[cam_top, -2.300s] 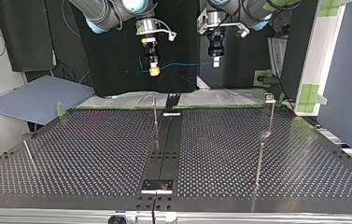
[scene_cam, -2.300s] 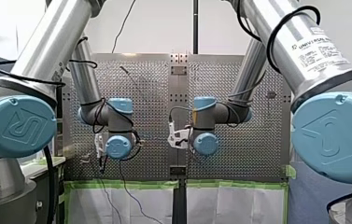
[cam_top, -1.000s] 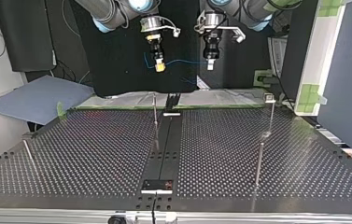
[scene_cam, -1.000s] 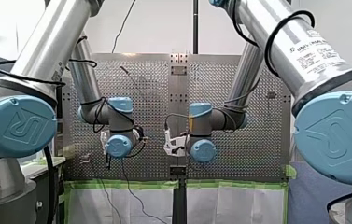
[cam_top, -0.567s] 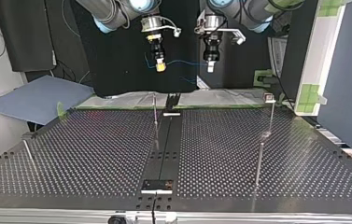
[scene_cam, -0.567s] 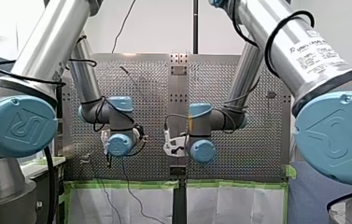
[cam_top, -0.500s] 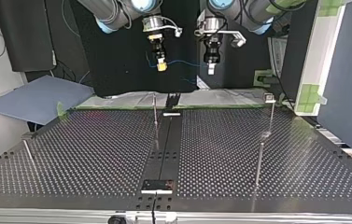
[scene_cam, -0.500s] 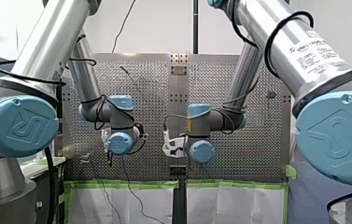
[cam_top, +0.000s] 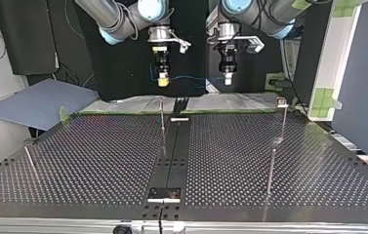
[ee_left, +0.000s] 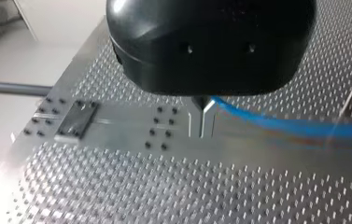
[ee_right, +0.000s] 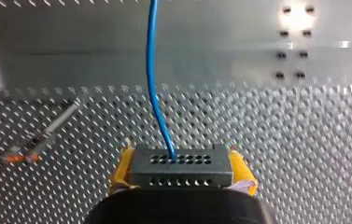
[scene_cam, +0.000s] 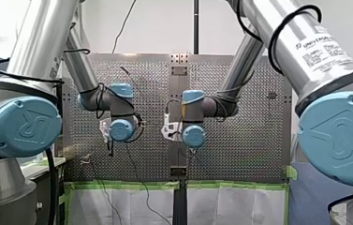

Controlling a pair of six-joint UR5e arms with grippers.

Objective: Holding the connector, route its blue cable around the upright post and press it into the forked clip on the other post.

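Well, front view: my left arm [scene_cam: 120, 130] and my right arm [scene_cam: 194, 136] reach away from me toward the perforated panel; their own bulk hides whatever they carry.
Top view, grippers: my right gripper [cam_top: 161, 82] hangs at the view's left, yellow at the tip, and my left gripper [cam_top: 228, 79] at the view's right, pale at the tip. Both show high against the dark backdrop [cam_top: 118, 73], too small for me to read their fingers.
Top view, posts: the post [cam_top: 162, 117] stands near the middle of the view, the capped post [cam_top: 283, 122] at the view's right. Its top is too small to read as a fork.
Top view, cable: the cable [cam_top: 191, 78] runs as a thin blue line from one gripper to the other, well apart from both posts.
Left wrist view: the black housing [ee_left: 211, 42] covers most of my left gripper. Only the metal fingers [ee_left: 193, 123] show, drawn to a narrow slit and clamped on the cable, which leaves as a blurred blue streak.
Right wrist view: yellow pads [ee_right: 121, 169] squeeze the connector [ee_right: 181, 168] from both sides, so my right gripper is grasping it. The cable leaves its face and runs up the view in front of the perforated panel until cut off.
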